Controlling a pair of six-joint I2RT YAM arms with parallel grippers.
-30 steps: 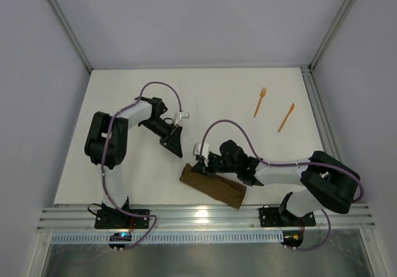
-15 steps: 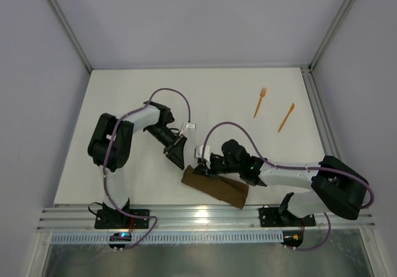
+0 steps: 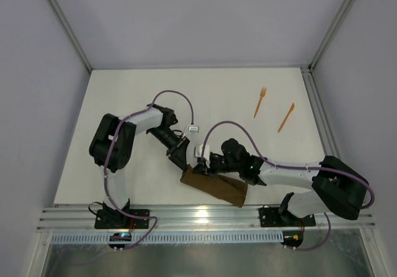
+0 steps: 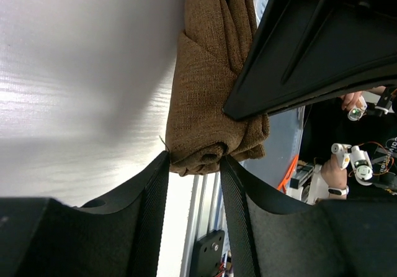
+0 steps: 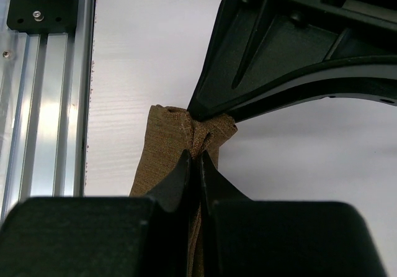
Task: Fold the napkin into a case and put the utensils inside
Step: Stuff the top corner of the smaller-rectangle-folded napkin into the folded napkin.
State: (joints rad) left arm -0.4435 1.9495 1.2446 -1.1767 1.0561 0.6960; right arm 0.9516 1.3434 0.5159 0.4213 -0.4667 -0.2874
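Observation:
The dark brown napkin (image 3: 217, 187) lies as a narrow folded case near the table's front edge. My right gripper (image 3: 200, 167) is shut on an upper layer at its left end; the right wrist view shows cloth (image 5: 164, 146) pinched between the nearly closed fingertips (image 5: 186, 165). My left gripper (image 3: 183, 159) is open at that same end. In the left wrist view its tips straddle the rolled end of the cloth (image 4: 205, 90), touching it at both sides. The two orange utensils, a fork (image 3: 260, 102) and a pointed piece (image 3: 286, 117), lie apart at the far right.
The white table (image 3: 217, 97) ends at an aluminium rail (image 3: 205, 218) just in front of the napkin. Metal frame posts stand at the back corners. Both grippers crowd the napkin's left end, the right one's finger (image 4: 310, 47) lying over the cloth.
My left gripper has swung down and right from the mid-table to the napkin's left end. My right gripper has kept its hold there, shifting only slightly.

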